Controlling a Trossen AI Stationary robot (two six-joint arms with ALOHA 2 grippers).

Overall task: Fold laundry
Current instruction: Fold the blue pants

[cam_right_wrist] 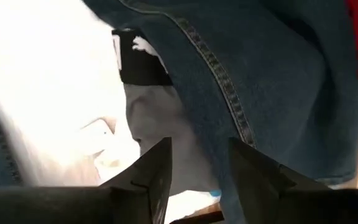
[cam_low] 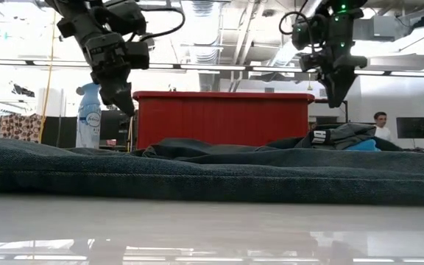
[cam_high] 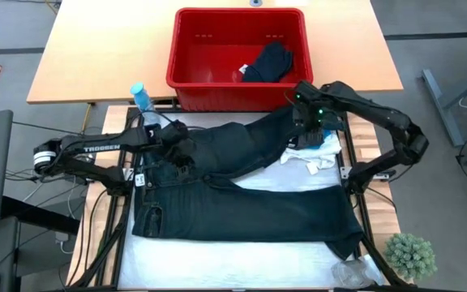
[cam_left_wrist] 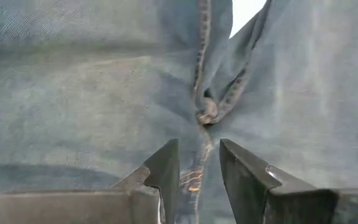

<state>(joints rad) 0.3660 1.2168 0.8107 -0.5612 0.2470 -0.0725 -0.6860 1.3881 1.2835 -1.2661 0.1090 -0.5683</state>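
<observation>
Dark blue-black long trousers (cam_high: 242, 207) lie spread on the white table cover. The waist is at the left, one leg runs along the near side, and the other leg (cam_high: 254, 139) slants toward the far right. A white garment (cam_high: 308, 156) with a teal piece (cam_low: 363, 145) lies under that leg's end. My left gripper (cam_high: 183, 152) hangs open above the crotch seam (cam_left_wrist: 205, 115), clear of the cloth in the low view (cam_low: 126, 103). My right gripper (cam_high: 310, 134) hangs open above the leg's end (cam_right_wrist: 260, 81) and the white garment (cam_right_wrist: 48, 93).
A red basket (cam_high: 185, 49) stands at the far edge with a dark garment (cam_high: 267, 63) inside. A blue spray bottle (cam_high: 140, 96) is at the far left, and a small green plant (cam_high: 412, 255) and clear plastic (cam_high: 351, 272) at the near right corner.
</observation>
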